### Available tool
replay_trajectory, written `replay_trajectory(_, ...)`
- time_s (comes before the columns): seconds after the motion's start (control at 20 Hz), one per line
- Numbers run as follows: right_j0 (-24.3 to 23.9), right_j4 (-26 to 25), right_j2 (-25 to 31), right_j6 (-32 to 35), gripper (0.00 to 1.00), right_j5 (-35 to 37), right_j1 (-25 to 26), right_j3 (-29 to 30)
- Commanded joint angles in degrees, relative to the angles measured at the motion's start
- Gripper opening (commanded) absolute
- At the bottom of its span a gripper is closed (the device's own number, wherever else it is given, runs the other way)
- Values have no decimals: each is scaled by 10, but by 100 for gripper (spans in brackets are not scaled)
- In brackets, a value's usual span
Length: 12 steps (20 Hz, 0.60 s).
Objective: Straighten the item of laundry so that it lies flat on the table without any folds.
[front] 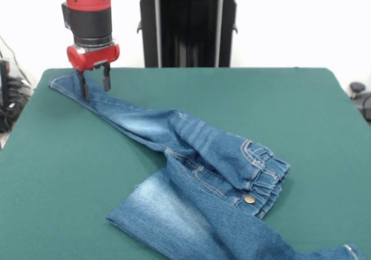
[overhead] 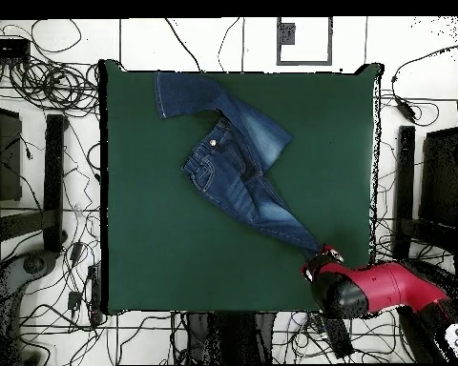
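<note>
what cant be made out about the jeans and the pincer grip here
- Front view: the jeans near leg's hem is cut off by the bottom edge.
- Overhead view: the pincer tips and the far leg's hem hide beneath the red wrist.
- Front view: whether the pincer actually pinches denim is unclear; its tips merely overlap the cuff.

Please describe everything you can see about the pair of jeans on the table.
The jeans are small, blue denim with faded patches, a gathered elastic waistband, orange stitching and a metal button. They lie on the green table, not flat: one leg stretches out towards the far corner by the robot, the other is bent across at an angle, with folds near the waist. The gripper stands at the hem of the stretched leg, its jaws apart and down at the cloth.
</note>
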Motion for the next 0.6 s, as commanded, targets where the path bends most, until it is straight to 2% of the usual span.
replay_trajectory(0.05, 28, -15, 45, -157, 100, 57, 5, 4)
replay_trajectory(0.6, 70, -73, 9, -95, 100, 31, 20, -15)
